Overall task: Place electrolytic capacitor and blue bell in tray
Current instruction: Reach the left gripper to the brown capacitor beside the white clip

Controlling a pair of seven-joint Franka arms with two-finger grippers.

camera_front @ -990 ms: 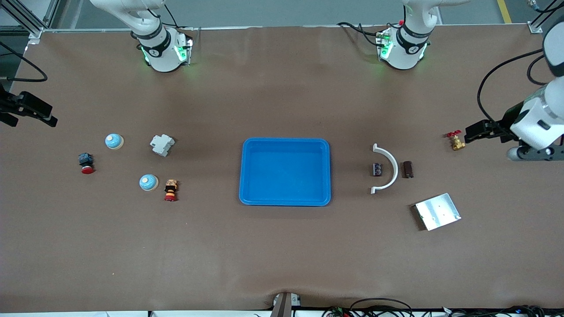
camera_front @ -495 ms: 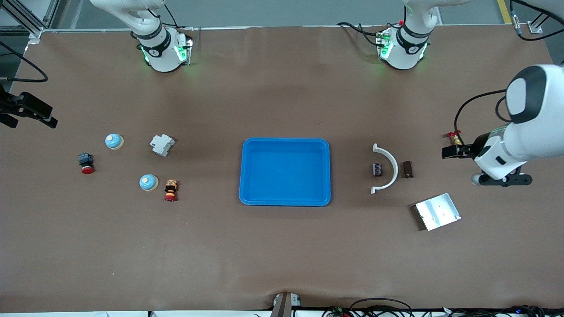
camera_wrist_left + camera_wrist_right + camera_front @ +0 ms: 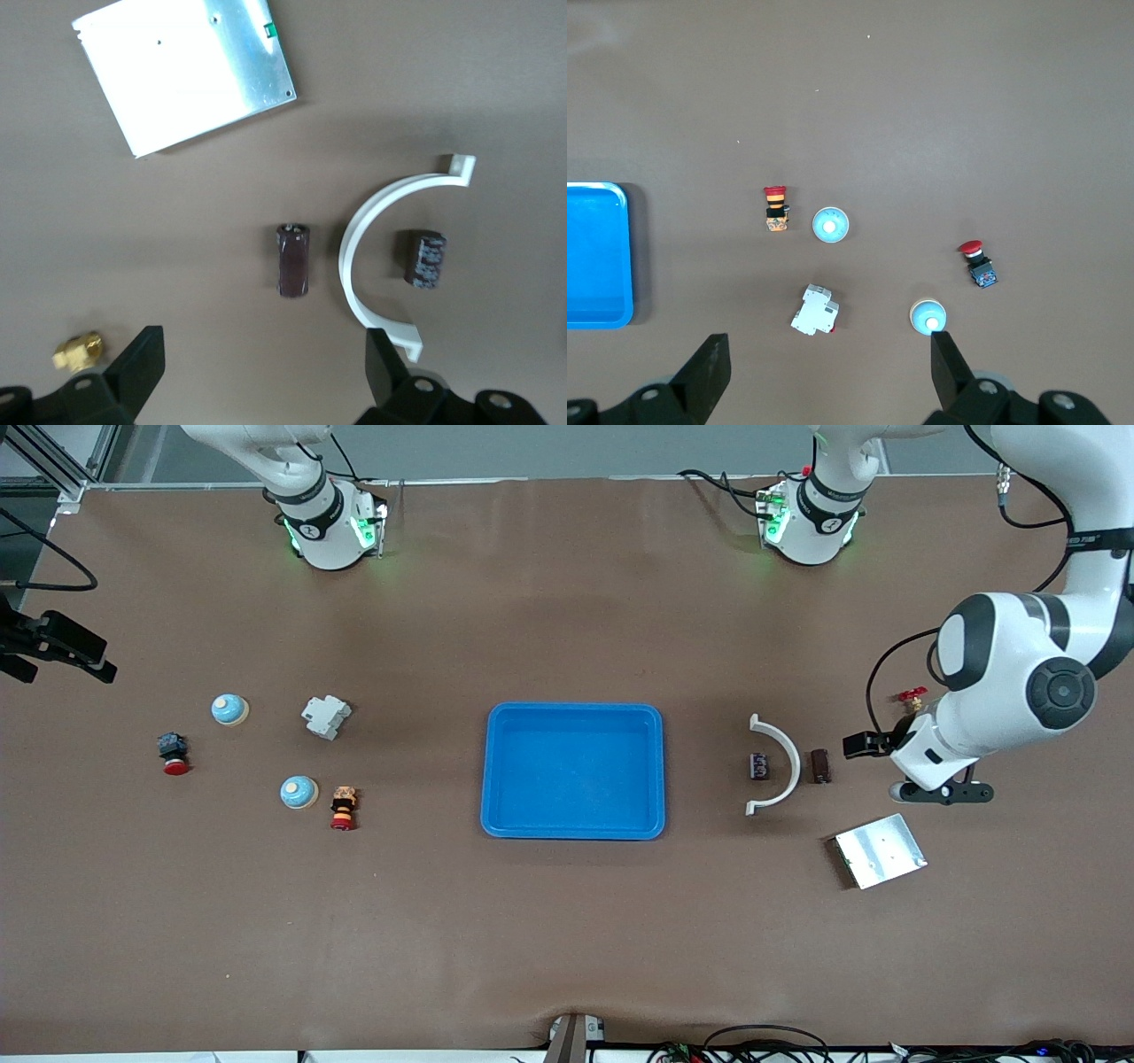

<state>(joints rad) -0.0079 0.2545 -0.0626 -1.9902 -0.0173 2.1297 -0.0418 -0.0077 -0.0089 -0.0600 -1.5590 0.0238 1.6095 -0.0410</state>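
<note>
L gripper [image 3: 864, 746] spread at mid-right of front view over table by dark capacitor [image 3: 821, 765], R gripper [image 3: 824, 372] spread at left edge, bells [image 3: 299, 792] mid-left, tray [image 3: 573, 824] center.

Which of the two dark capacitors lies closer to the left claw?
The dark brown cylindrical capacitor outside the white curved bracket, toward the left claw; the other sits inside.

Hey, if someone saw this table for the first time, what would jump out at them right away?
First, the bright-blue tray, empty at the table's middle and the largest item there. Next, the left hand, fingers open, over the table near two dark capacitors split by a white curved bracket. Two blue bells lie toward the right arm's end, where the right hand waits.
</note>
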